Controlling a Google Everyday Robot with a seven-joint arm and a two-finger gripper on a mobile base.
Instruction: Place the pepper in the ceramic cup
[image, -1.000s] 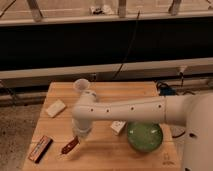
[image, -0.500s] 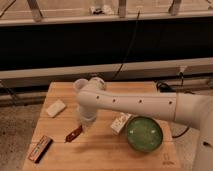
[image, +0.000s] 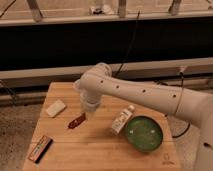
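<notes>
Since half a second ago the arm has swung toward the back of the table, and the pepper (image: 76, 122) has travelled with it from the front left toward the middle. The gripper (image: 84, 116) now hangs over the left-centre of the wooden table (image: 100, 152). It seems to be clamped on the pepper's upper end, though the fingers themselves are hard to make out. The pepper hangs tilted, its lower tip pointing to the front left, well above the boards.

The table is pale bamboo and stands on a speckled floor (image: 17, 125). Behind it runs a long dark panel (image: 60, 45) with a light ledge below, and a black cable (image: 131, 37) drops down in front of the panel. A metal rail crosses the top of the view.

On the table, a white block (image: 55, 108) lies near the left edge. A flat brown-orange bar (image: 40, 148) lies at the front left corner, well apart from the pepper. A white bottle (image: 122, 120) lies on its side, just beside the green bowl (image: 150, 145) at the right. The bowl shows only its glossy green inside. The white cup is hidden behind the arm's wrist.
</notes>
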